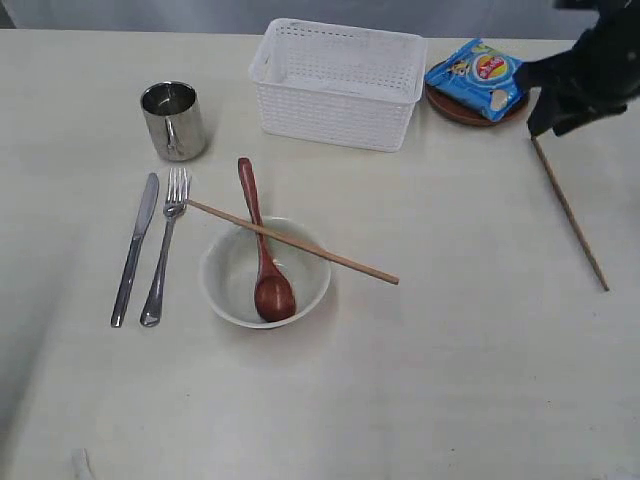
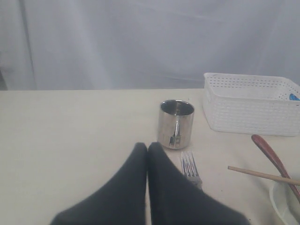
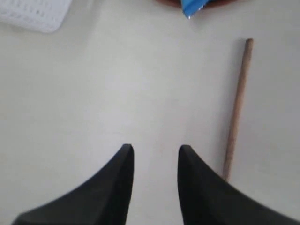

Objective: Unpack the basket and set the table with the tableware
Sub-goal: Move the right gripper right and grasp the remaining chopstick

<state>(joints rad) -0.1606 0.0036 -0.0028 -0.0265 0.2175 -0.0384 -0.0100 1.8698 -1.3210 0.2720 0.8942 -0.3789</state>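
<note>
The white basket [image 1: 300, 110] stands at the back of the table [image 1: 470, 370], nothing showing inside it. The steel mug [image 1: 174, 120], knife [image 1: 135, 248] and fork [image 1: 165, 245] lie at the left. A wooden spoon [image 1: 265, 250] rests in the off-white bowl [image 1: 215, 275], with one chopstick [image 1: 330, 255] lying across the rim. The other chopstick [image 3: 236, 108] lies flat beside my right gripper [image 3: 154, 149], which is open and empty above bare table. My left gripper [image 2: 147, 146] is shut on nothing, hovering short of the mug [image 2: 176, 123] and fork [image 2: 190, 168].
A blue chip bag [image 1: 478, 78] sits on the brown plate [image 1: 450, 110] to the right of the basket. A white curtain [image 2: 140, 42] hangs behind the table's far edge. My left arm is out of the exterior view.
</note>
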